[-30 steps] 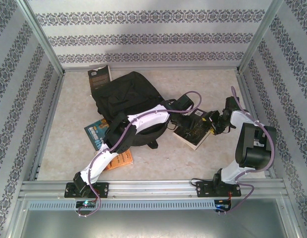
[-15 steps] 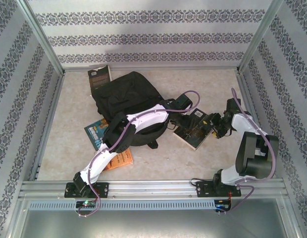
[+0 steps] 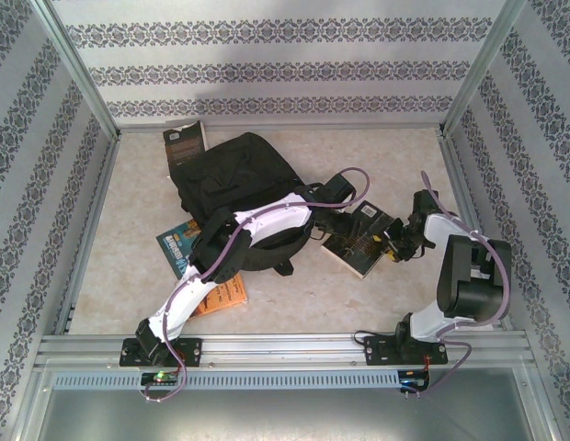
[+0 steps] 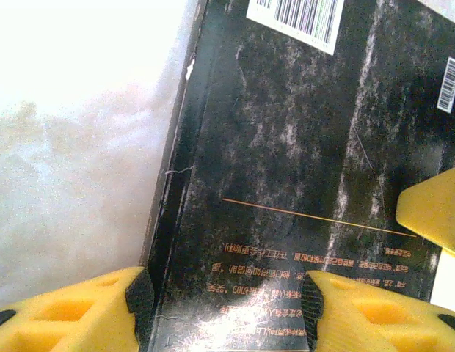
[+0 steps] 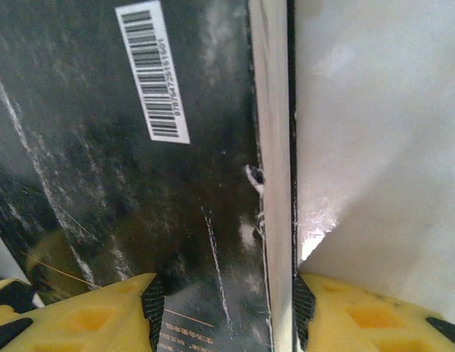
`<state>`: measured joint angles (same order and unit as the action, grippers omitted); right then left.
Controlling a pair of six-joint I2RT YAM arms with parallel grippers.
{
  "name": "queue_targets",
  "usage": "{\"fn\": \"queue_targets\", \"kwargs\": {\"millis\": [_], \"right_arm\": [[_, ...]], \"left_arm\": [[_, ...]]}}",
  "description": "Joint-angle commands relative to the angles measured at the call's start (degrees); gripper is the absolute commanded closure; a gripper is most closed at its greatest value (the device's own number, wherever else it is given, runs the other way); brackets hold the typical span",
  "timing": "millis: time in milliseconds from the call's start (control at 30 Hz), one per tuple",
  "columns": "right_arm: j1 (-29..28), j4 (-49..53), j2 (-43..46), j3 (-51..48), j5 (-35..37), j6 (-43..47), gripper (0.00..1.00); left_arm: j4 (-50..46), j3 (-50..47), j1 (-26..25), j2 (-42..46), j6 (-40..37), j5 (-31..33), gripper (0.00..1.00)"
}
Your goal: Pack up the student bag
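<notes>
1. Black fabric marks your landmark: the student bag (image 3: 234, 188), a large soft backpack, lies flat on the pale marbled table (image 3: 129, 202), towards its far left part.
2. To the right of the bag, just beside it, a black paperback book (image 3: 360, 241) lies flat at an angle, back cover up, with a white barcode label showing.
3. Your left gripper (image 3: 336, 223) sits at the book's edge nearest the bag, its arm reaching across the bag's near side.
4. From the left wrist camera, that gripper (image 4: 224, 301) has its yellow fingers (image 4: 81, 315) partly spread. One finger is over the table at the spine and the other over the book (image 4: 286, 147). Nothing is pinched between them.
5. Your right gripper (image 3: 393, 241) is at the book's side farthest from the bag.
6. From the right wrist camera, this gripper (image 5: 224, 301) is also partly spread, straddling the pale page edge of the book (image 5: 103, 183). You cannot tell whether its tips touch the cover.
7. Behind the bag's left corner lies a dark book (image 3: 184, 145), touching the fabric.
8. At the bag's near left lies a teal book (image 3: 179, 246), with an orange book (image 3: 225, 296) nearer still, partly under the left arm.
</notes>
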<state>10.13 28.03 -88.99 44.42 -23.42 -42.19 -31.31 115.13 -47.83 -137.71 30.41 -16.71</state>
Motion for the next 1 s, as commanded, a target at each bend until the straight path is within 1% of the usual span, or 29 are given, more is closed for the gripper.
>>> {"fn": "queue_targets", "kwargs": {"millis": [0, 33, 133, 333, 400, 600, 767, 967], "right_arm": [[-1.70, -1.99, -1.30, 1.25, -1.99, 0.00, 0.56], [-2.22, -1.59, -1.12, 1.61, -1.74, 0.09, 0.59], [-3.46, -0.07, 0.13, 2.74, -1.30, 0.62, 0.64], [-3.81, 3.15, 4.14, 4.17, -0.66, 0.19, 0.66], [-4.07, 3.39, 4.91, 4.47, -0.84, -0.08, 0.69], [-5.19, 3.05, 4.60, 4.96, -1.35, -0.60, 0.78], [-5.38, 1.74, 3.31, 4.87, -1.10, -0.62, 1.00], [-5.17, 3.02, 5.33, 6.05, 2.47, 0.18, 1.00]], "left_arm": [[-4.50, -2.88, 0.20, -0.98, 1.32, -2.05, 0.44], [-4.52, -2.98, 0.20, -1.02, 1.23, -2.24, 0.45], [-4.78, -3.06, 0.20, -1.16, 0.66, -2.33, 0.47], [-5.62, -2.81, 0.20, -1.23, -0.42, -2.45, 0.50], [-6.04, -2.40, 0.20, -1.49, -0.64, -2.71, 0.52], [-7.05, -1.14, 0.11, -2.08, -0.88, -3.48, 0.55], [-7.92, -0.23, 0.07, -2.13, -0.88, -4.38, 0.57], [-8.60, 0.86, 0.35, -0.03, -0.10, -4.37, 0.56]]}}
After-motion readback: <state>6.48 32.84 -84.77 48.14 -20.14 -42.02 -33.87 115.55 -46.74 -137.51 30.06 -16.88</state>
